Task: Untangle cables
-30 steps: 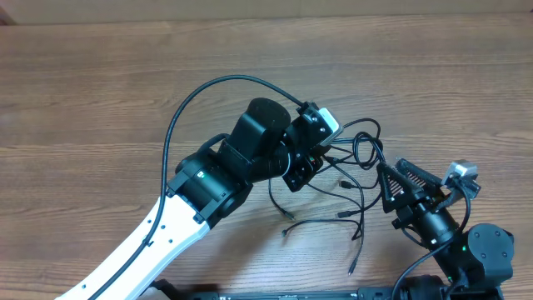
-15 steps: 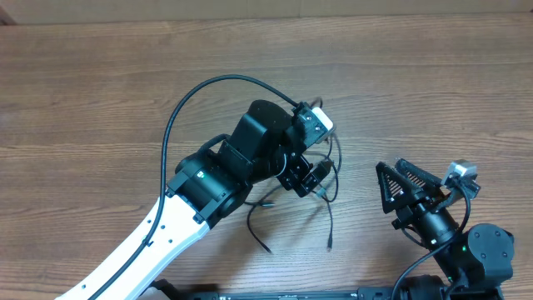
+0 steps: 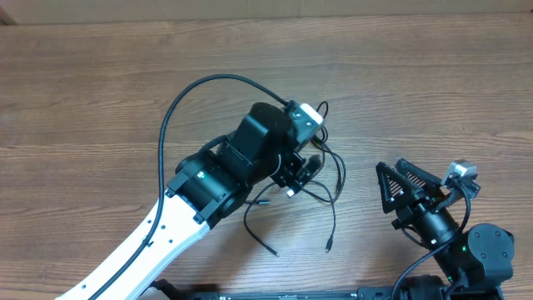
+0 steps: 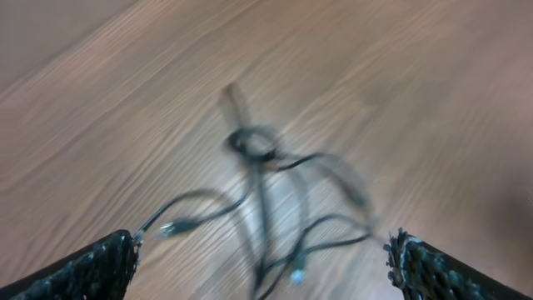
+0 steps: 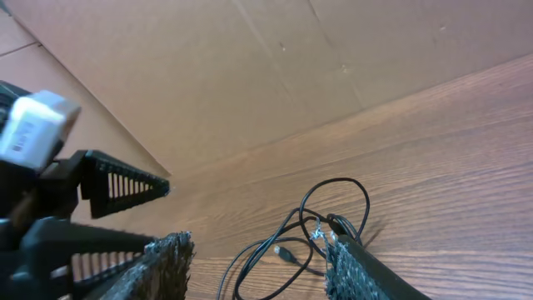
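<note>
Above the cables [image 4: 252, 150], left end effector [image 4: 262, 243] wide open, gripping nothing

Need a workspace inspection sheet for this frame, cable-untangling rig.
Surface: wood-grain table.
Job's things: thin black cables in one loose tangle, plug ends trailing toward the near edge.
Clutter: nothing seen.
Grippers: left gripper jaws wide open above the tangle, holding nothing; right gripper jaws apart, empty.
Cables: thick arm cable arcs over the table to the left wrist.
Surroundings: brown cardboard wall behind the table.
</note>
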Available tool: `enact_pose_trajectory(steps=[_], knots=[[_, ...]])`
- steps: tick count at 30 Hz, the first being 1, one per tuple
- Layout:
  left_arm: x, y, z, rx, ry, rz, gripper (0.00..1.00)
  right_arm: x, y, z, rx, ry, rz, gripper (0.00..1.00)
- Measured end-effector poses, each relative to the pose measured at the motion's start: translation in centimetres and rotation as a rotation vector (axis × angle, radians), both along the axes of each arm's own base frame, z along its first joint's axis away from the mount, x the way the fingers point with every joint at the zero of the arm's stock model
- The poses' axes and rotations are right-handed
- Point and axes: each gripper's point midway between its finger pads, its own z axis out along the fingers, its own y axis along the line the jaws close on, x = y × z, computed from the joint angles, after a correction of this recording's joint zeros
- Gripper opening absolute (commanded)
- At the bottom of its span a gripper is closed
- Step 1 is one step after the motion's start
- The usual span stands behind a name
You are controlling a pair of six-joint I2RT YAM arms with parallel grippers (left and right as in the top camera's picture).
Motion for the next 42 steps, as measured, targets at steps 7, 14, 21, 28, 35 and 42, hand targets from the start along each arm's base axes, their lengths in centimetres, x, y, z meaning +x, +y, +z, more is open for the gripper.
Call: enact_pose_trajectory(steps=[7,14,21,28,35,42], knots=[[1.2,4.1,-1.3,0.111,0.006,0.237,0.99,0.1,-0.2,-0.5,-0.003,0.022,-0.012,0.55],[1.6,5.8,-1.7,0.104,0.044,0.334,1.0,1.9,-0.1,-2.5,-0.01,0.114,-0.016,0.55],[1.3,5.2,-1.8,0.073,0.07,0.316,1.0,6.7,0.6,-4.6,-0.001,0.188,0.012,0.54],[0.8,4.4,-2.1,0.044,0.105,0.287,0.99,11.4,3.6,-8.7,0.097,0.291,0.172,0.54],[1.0,3.4,-2.7,0.028,0.13,0.259,1.0,11.5,5.0,-14.5,0.141,0.492,0.249,0.56],[0.4,0.2,-1.4,-0.076,0.134,0.099,1.0,10.2,4.9,-16.4,-0.014,0.488,0.311,0.62]])
